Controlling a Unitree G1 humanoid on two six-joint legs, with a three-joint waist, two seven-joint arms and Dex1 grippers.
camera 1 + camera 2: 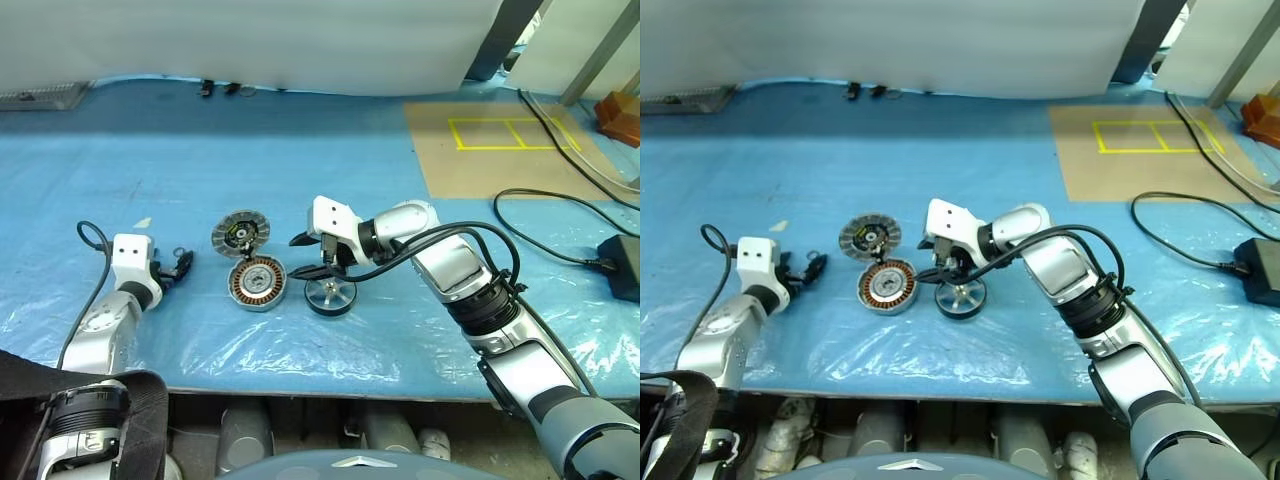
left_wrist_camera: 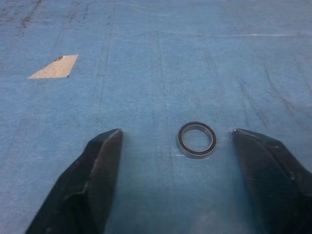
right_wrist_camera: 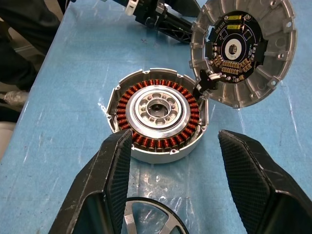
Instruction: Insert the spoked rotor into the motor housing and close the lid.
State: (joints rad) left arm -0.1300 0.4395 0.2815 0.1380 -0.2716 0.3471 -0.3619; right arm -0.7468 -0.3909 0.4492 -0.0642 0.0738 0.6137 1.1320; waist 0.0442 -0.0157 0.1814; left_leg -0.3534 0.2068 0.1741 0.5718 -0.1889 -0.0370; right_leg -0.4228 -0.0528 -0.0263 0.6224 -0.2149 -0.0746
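1. Mid-bench, on the blue plastic sheet (image 1: 330,150): spoked rotor (image 1: 330,296) lies flat, loose, not in anything.
2. Just to its left, nearly touching: motor housing (image 1: 258,284), open side up, copper windings around a pale centre, cavity empty.
3. Lid (image 1: 240,235) lies flat behind the housing, its rim touching the housing's far edge; circuit-board face up in the right wrist view.
4. Right hand (image 1: 310,256) hangs just above the rotor's left edge, pointing left at the housing. Fingers spread, gripping nothing.
5. Left hand (image 1: 183,264) sits well left of the housing, low over the sheet. Fingers apart, released; small dark ring (image 2: 196,139) lies on the sheet between them, untouched.
6. Room: open sheet behind the lid up to the far wall and left of the left hand. Front bench edge is near the rotor and housing.
7. Right side: brown board (image 1: 500,150) with yellow tape marks, black cables (image 1: 545,245) trailing across, all well apart from the parts.
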